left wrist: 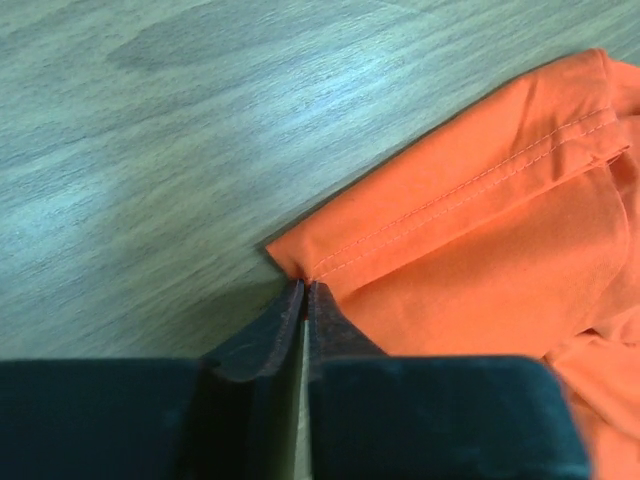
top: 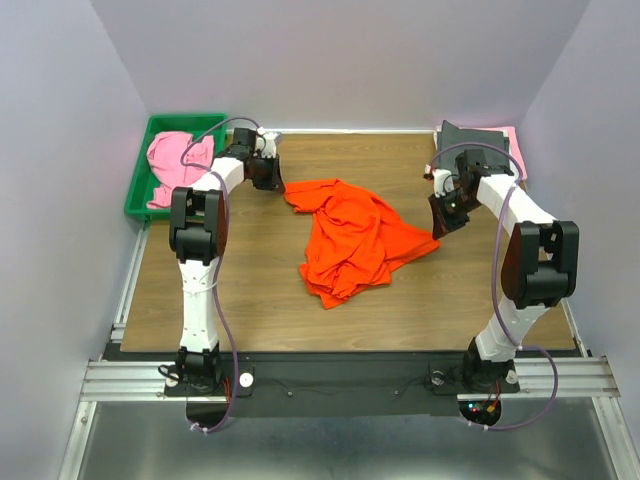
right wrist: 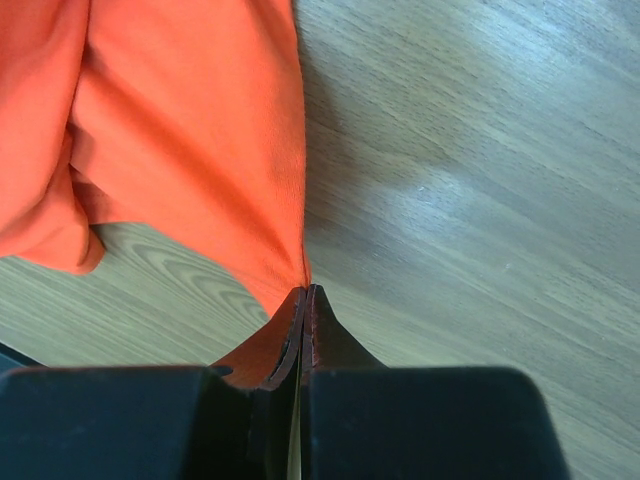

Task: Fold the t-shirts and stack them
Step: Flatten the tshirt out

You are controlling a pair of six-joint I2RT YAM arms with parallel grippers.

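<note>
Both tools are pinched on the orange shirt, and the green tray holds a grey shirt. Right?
Not quite. The green tray holds a pink shirt, not grey, as the top view shows. The left tool and right tool are both pinched on the orange shirt.

Crumpled orange t-shirt (top: 350, 240) on wooden table (top: 250, 290) centre.

T-shirt (top: 350, 240) lies on table (top: 250, 290) between left hand (top: 281, 187) and right hand (top: 437, 232).
</note>
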